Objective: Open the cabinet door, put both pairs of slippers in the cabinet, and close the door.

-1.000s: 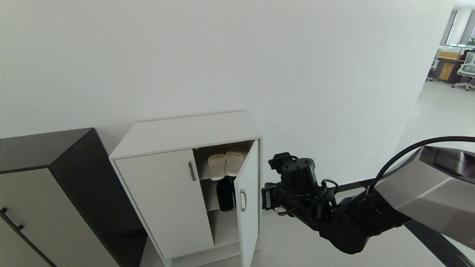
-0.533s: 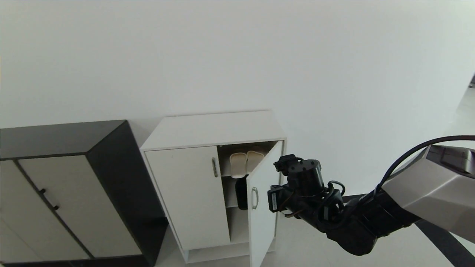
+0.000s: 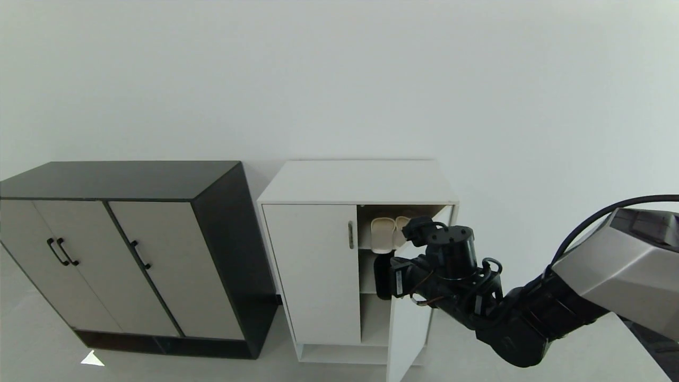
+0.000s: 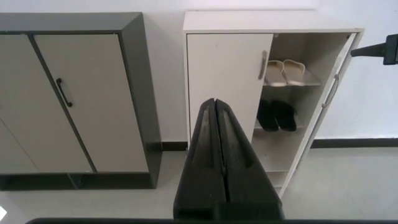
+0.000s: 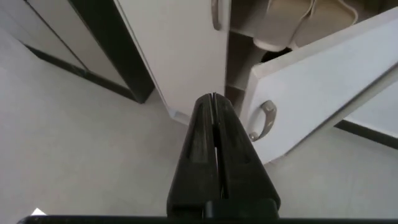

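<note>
Right gripper (image 5: pixel 214 98): fingers are pressing together with nothing between them. It is hanging close to the outer face of the cabinet door (image 5: pixel 323 78), near the bow handle (image 5: pixel 263 119); whether it is touching, I cannot tell. Left gripper (image 4: pixel 214 102) is likewise sitting pinched flat and empty, well back from the furniture and pointing at the white cabinet (image 4: pixel 267 22). In the head view the door (image 3: pixel 406 329) is standing ajar at the cabinet's 3 o'clock side, its free edge swinging out toward 6 o'clock. Inside, the beige slippers (image 3: pixel 384 233) are lying on the top shelf, with the black slippers (image 3: pixel 381 276) at their 6 o'clock on the shelf below. Both pairs are looking stowed, so closing is probably the step in hand. Judgement: the door is likely behaving as a light, stiff, smooth panel turning freely on its hinges. No grasp is needed; a flat push on the outer face near the handle, far from the hinge and square-on, is seeming best, so the fingertips are not skating. A dark cabinet (image 3: pixel 122 180) is standing at the white one's 9 o'clock.
</note>
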Motion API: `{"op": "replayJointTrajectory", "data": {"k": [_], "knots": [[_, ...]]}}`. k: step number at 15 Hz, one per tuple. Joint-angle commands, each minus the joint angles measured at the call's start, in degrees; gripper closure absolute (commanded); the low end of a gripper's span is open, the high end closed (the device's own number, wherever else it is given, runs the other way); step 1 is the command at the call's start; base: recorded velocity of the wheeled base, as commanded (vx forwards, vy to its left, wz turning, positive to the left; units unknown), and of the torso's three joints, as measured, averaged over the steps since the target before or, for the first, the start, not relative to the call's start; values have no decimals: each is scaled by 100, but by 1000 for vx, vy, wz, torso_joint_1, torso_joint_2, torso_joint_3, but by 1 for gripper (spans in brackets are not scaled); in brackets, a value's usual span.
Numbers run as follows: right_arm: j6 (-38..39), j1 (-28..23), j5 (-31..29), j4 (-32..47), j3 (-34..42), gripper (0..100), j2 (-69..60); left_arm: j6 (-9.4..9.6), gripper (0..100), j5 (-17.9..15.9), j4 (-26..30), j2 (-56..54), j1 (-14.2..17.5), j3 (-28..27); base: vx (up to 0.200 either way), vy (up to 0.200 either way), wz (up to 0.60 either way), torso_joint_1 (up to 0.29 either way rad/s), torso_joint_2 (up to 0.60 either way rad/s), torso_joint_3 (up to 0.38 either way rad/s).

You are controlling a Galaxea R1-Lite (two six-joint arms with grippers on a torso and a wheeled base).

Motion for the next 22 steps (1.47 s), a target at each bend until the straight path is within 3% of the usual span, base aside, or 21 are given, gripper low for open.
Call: {"op": "replayJointTrajectory", "data": {"k": [1, 4, 12, 17, 22], "knots": [[-71, -263, 155, -301, 369, 100, -48, 1, 100, 0, 2, -1, 2, 0, 0, 0, 0, 0, 0, 0], [-98, -535, 559, -485, 984, 100, -145, 10, 100, 0, -6, 8, 2, 0, 0, 0, 0, 0, 0, 0], [-229, -764, 595, -617, 1291, 100, -39, 10, 100, -8, 2, -1, 2, 0, 200, 0, 0, 2, 2, 2], [-238, -764, 595, -635, 1054, 100, 216, 10, 100, -8, 2, 8, -6, 0, 0, 0, 0, 0, 0, 0], [-238, -816, 595, -635, 210, 100, 840, 10, 100, -8, -6, -1, 2, 0, 0, 0, 0, 0, 0, 0]]}}
